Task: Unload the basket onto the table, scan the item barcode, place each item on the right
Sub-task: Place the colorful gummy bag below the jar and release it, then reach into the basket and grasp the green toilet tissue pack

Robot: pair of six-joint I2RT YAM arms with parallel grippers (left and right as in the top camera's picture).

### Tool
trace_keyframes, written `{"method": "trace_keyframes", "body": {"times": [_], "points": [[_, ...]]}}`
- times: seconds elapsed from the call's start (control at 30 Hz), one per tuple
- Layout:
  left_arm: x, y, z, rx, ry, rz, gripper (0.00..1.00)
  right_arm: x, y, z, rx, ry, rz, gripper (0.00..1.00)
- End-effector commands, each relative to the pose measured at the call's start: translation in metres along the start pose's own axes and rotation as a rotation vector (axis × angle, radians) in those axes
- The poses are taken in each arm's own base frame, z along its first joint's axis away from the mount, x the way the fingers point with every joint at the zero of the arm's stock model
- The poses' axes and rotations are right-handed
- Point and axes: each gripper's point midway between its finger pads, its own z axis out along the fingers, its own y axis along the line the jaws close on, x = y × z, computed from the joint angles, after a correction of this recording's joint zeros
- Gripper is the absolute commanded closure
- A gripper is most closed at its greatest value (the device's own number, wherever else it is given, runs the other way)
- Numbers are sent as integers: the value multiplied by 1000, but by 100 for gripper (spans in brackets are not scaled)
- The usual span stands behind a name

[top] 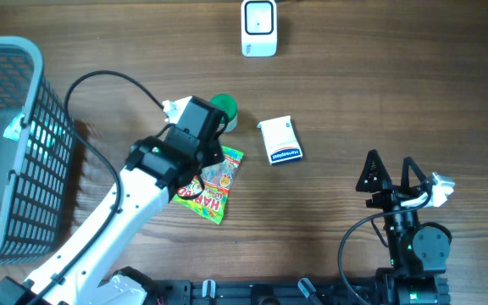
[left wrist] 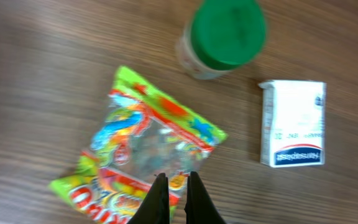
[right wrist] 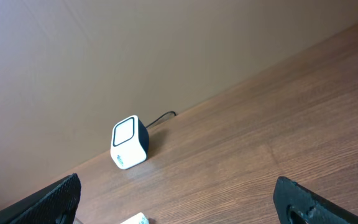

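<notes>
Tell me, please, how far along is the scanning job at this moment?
Done: the left claw is shut and empty above the candy bag. In hand: nothing; the bag lies flat on the table, not lifted. Left: grasp it, carry it to the scanner at the far edge and show its barcode. The right claw stands open, empty.
</notes>
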Motion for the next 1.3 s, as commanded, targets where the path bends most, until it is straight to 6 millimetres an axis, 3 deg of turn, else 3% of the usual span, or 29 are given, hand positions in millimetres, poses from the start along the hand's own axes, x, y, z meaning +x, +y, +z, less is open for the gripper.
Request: {"method": "trace_keyframes", "body": {"times": [0.0,0.17,0.3,0.47,0.6,0.7,0.77,0.87,0.93,1.0,1.07,1.1,1.17,1.27], "points": [[20,27,33,-119,78,-20,96,-3,-1,0,7,-16,6,0],[79,31,87,-89,304,-34,96,-3,-1,0,7,-16,6,0],[116,56,101,-199,431,-96,96,-3,-1,0,7,-16,6,0],[105,48,95,-173,398,-100,96,-3,-1,0,7,-16,6,0],[63,27,54,-118,310,-105,96,-3,-1,0,7,-16,6,0],[45,25,34,-94,232,-109,61,-3,-1,0,7,-16,6,0],[43,33,31,-129,209,-106,42,-3,-1,0,7,-16,6,0],[33,43,26,-186,156,-92,2,-3,-1,0,7,-16,6,0],[1,51,1,-237,28,-95,0,-3,-1,0,7,-16,6,1],[-65,59,-68,-265,-229,-158,0,-3,-1,0,7,-16,7,0],[-101,69,-120,-253,-386,-235,0,-3,-1,0,7,-16,6,0],[-122,81,-156,-240,-489,-303,0,-3,-1,0,7,-16,7,0],[-144,118,-208,-266,-647,-443,0,-3,-1,0,7,-16,7,0],[-146,180,-241,-366,-753,-634,0,-3,-1,0,7,-16,6,0]]}}
